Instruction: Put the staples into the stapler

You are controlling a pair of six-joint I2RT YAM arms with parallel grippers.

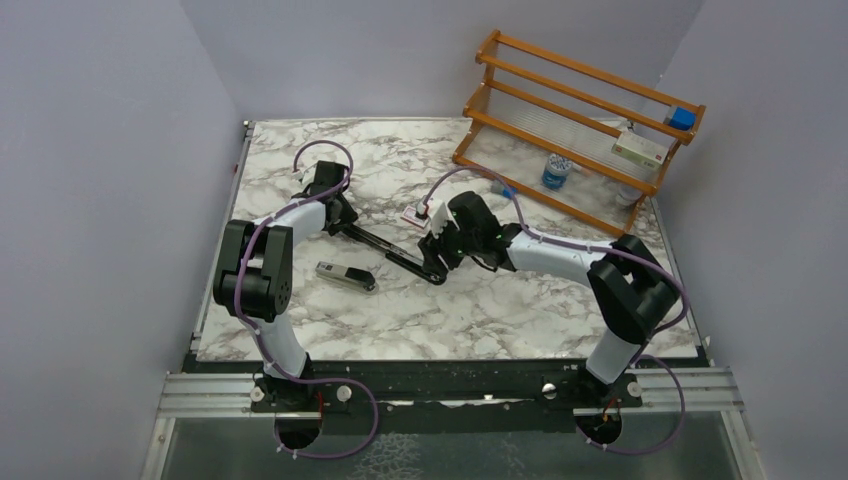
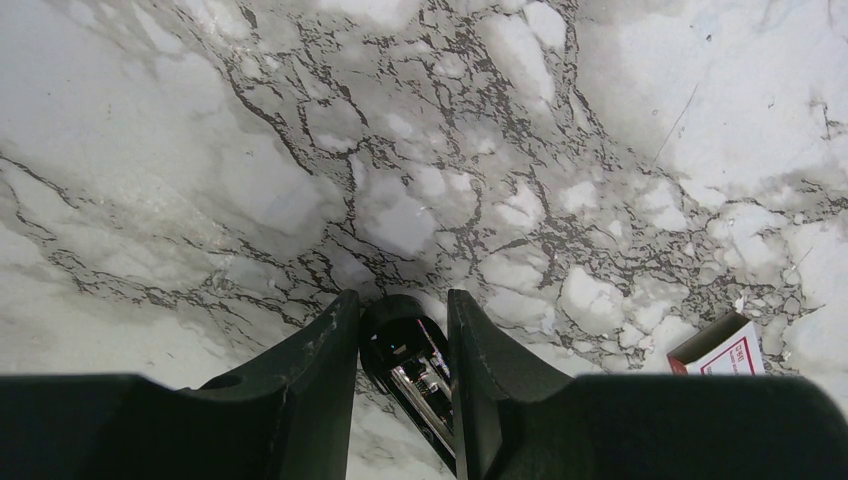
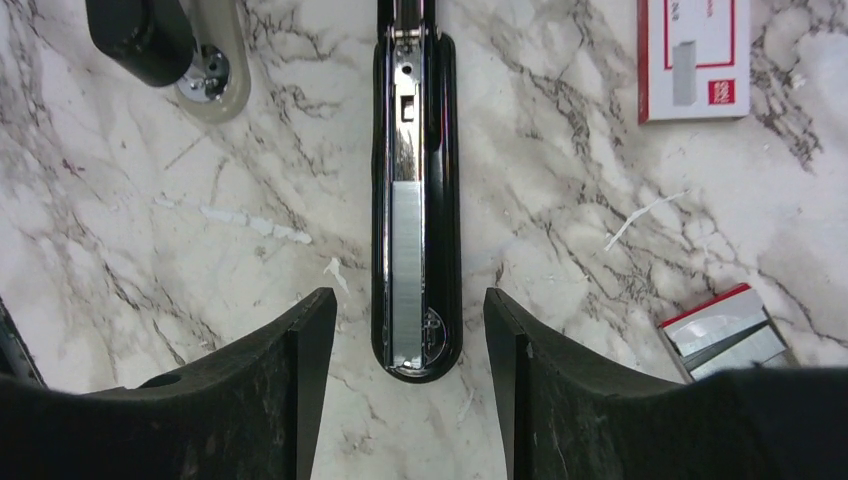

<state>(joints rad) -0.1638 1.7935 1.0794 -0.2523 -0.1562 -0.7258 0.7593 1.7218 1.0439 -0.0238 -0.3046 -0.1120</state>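
We found the right gripper (image 3: pixel 408 300) with its jaws spread, one on either side of the near end of the slim black desk stapler (image 3: pixel 446 150). It was clear of the stapler on both flanks and held nothing. In the stapler's silver metal channel (image 3: pixel 405 110) lay a silver-grey staple strip (image 3: pixel 408 265), seated toward the gripper's end. The left gripper (image 2: pixel 398 300) was clamped on the stapler's far black end, pinning it, opened out flat, on the white marble-patterned table (image 1: pixel 500 310). Beyond sat the small white-labelled, red-bordered box of staples (image 3: pixel 693 60). Near the right finger lay an opened red-edged tray of spare strips (image 3: pixel 725 330).

We judged the strip loose in its channel. A brush from either finger on the way out could tip it askew, and closing the stapler over a skewed strip would jam it. A slackened left grip could let the stapler swivel, and a wide sweep might scatter the tray.
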